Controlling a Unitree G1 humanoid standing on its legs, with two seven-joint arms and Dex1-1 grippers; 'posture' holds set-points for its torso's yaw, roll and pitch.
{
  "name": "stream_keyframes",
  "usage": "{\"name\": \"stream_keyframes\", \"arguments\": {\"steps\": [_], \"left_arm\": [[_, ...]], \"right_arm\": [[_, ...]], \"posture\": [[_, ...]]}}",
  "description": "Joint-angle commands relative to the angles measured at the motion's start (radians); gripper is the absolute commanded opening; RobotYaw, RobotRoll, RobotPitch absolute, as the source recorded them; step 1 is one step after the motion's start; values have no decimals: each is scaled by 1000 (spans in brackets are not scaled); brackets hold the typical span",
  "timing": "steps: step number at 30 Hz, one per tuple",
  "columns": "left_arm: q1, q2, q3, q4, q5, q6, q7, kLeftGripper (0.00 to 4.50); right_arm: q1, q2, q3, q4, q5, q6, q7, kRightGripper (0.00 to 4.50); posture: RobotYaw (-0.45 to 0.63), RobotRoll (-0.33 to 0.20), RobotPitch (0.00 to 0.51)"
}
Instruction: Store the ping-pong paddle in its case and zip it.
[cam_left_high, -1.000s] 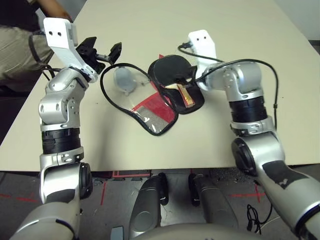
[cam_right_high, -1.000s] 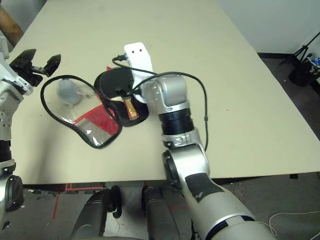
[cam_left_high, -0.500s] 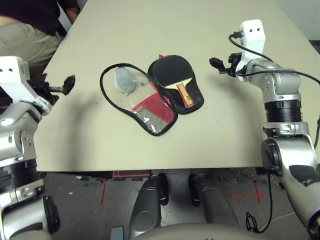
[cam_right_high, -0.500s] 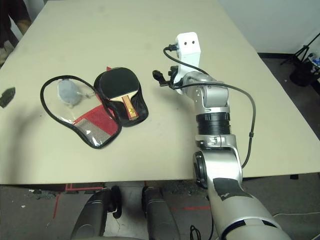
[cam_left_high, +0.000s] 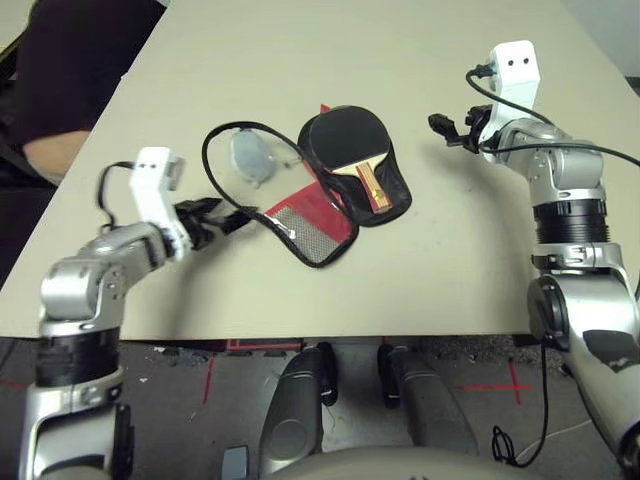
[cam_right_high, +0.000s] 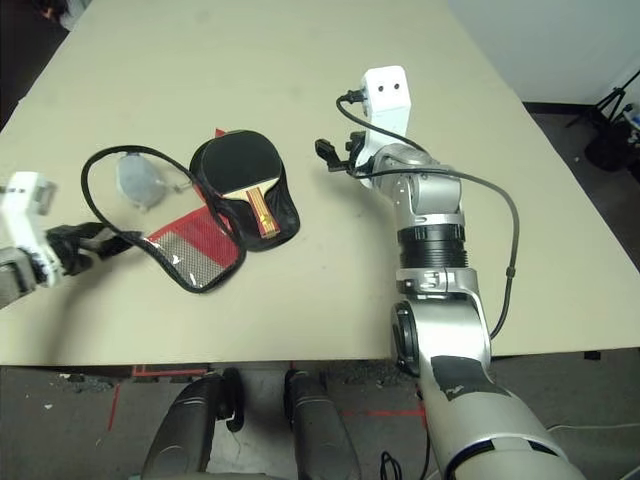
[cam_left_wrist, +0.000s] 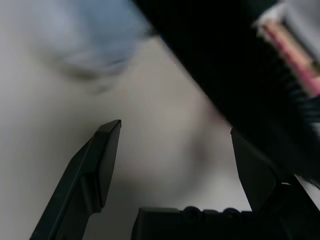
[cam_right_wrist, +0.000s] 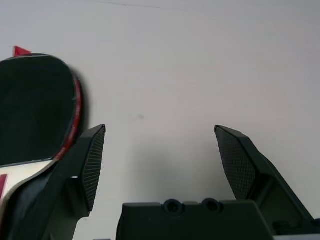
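Left tool (cam_left_wrist: 175, 125) is spread wide, its fingertips at the near-left rim of the clear half of the case (cam_left_high: 323, 240); whether they touch it, the views do not settle. Right tool (cam_right_wrist: 160, 125) is also wide, with nothing between its fingers, above the table (cam_right_high: 330, 300) at three o'clock from the ping-pong paddle (cam_left_high: 347, 137).

Red and gold marks run along the paddle's light wooden handle, too small to read. Its round black face lies upward on the black half of the opened case, handle pointing to about five o'clock, so the paddle rests on that half rather than being zipped inside. A red tab (cam_left_high: 324, 108) pokes out beyond the paddle at eleven o'clock.

The clear half lies open at about eight o'clock from the paddle, black-rimmed, with a red and grey mesh panel (cam_left_high: 305, 236) at its near end. A grey lump (cam_left_high: 252, 157) shows within the outline of the clear half, at nine o'clock from the paddle, in the way there. A black cable (cam_right_high: 509, 240) loops beside the right arm. At ten o'clock, a person (cam_left_high: 75, 80) in dark clothing is beside the table, an arm near its edge.
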Motion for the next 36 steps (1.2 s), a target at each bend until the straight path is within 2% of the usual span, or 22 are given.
{"name": "stream_keyframes", "arguments": {"steps": [1,5,8,13,17,20,23,26,33,36], "left_arm": [[-109,-86,-92,88,27,-31,-5,4500],[-295,-225,-173,306,99,-166,-21,4500],[-395,-298,-203,473,155,-279,-42,4500],[-460,-334,-207,570,197,-372,-73,4500],[-428,-287,-190,482,192,-352,-96,4500],[-368,-213,-153,369,172,-299,-96,4500],[-314,-158,-141,286,163,-248,-99,4500],[-277,-127,-116,230,152,-206,-87,4500],[-225,-104,-88,163,144,-152,-74,4500],[-211,-103,-83,147,137,-140,-65,4500]], "right_arm": [[-9,-15,-19,-17,8,20,-8,4479],[-43,-30,-58,4,18,26,-27,4479],[-68,-33,-98,25,39,51,-46,4479],[-79,-14,-221,24,137,209,-82,4479],[-25,8,-297,-23,249,450,-57,4479],[54,23,-343,-48,318,633,-25,4479],[118,21,-337,-70,340,671,-5,4479],[132,30,-356,-49,351,702,0,4479],[119,36,-353,-36,366,742,19,4479],[119,44,-294,-54,418,799,59,4479]], "posture": [[12,0,256],[-1,0,258],[-12,0,259],[-28,0,250],[-25,0,243],[-13,0,246],[-2,0,249],[5,0,253],[13,0,263],[9,0,266]]}}
